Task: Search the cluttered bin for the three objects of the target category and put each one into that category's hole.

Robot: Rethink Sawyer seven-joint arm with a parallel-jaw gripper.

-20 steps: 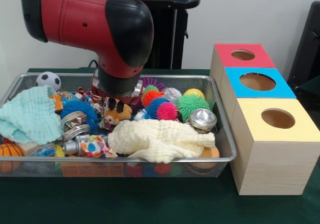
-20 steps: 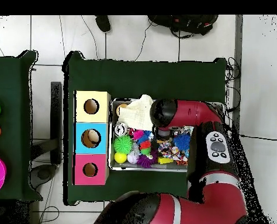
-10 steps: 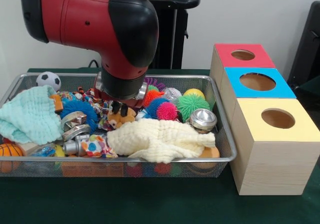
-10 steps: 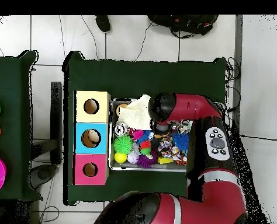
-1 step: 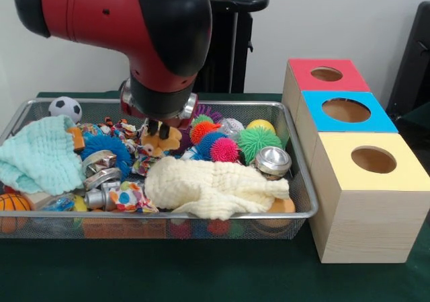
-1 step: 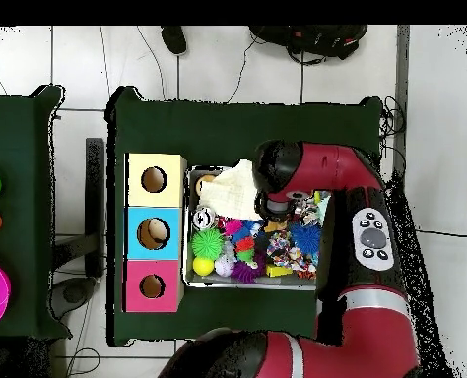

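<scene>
Two black fingers point(image 5: 163, 131) of the gripper point(image 5: 158, 130), pinching the top of a brown plush point(image 5: 169, 140) and lifting it. Looks like a narrow pinch on soft fabric, so could slip free on the way up. Hangs just above the clutter, mid-bin, towards the far side.

Touching or just beside the plush on the left: a crumpled multicoloured cloth point(image 5: 127, 128). Might snag and ride along. Just right: spiky balls point(image 5: 225, 149), light enough to be dragged or flicked over the bin point(image 5: 201, 214) rim. Nearer: a cream cloth point(image 5: 215, 187), loose, easily caught by a low swing.

Further right, well apart: red box point(image 5: 306, 80), blue box point(image 5: 376, 122) and yellow box point(image 5: 410, 174), one hole each. Cannot tell which suits the plush. Risks a hang-up on the hole's edge if released off-centre.
</scene>
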